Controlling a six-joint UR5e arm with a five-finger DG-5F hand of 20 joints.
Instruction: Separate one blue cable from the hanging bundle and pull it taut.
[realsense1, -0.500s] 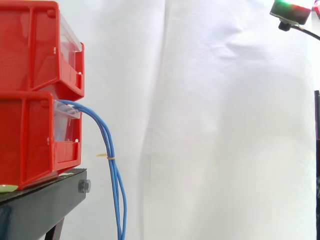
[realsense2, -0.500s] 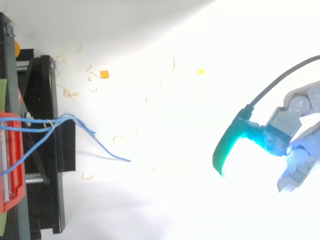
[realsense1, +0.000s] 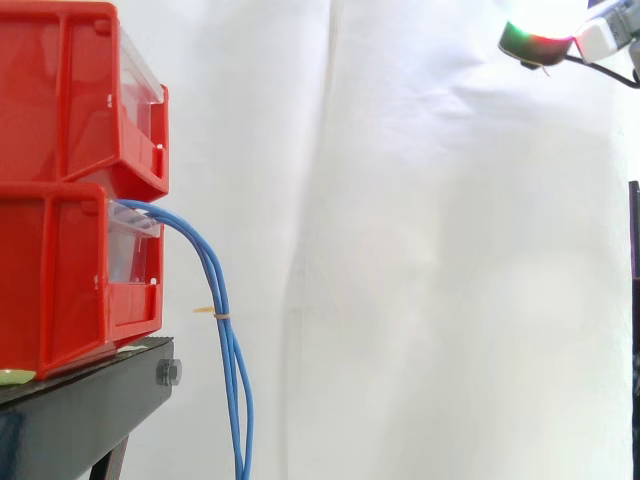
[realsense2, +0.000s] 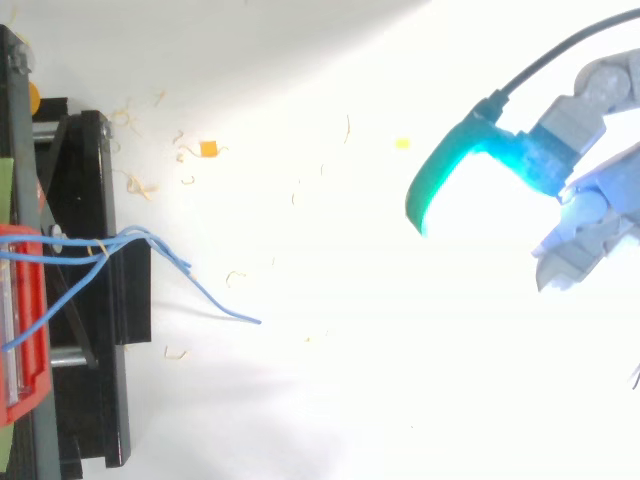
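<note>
You'll find the blue cables (realsense1: 214, 270) spilling from the lower red bin (realsense1: 60, 280) and hanging down past the front edge of the black stand (realsense1: 90, 395), with a small yellowish tie (realsense1: 221, 315) round them. Your hand (realsense2: 575, 140) hovers well apart from them, fingers relaxed and grasping nothing.

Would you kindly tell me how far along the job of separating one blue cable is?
Nothing looks done yet: the blue cables hang slack together from the lower red bin, none pulled taut. In hand: the hand is open and well away from them, holding nothing. Left: reach the bundle, single out one cable, pull it taut.
</note>
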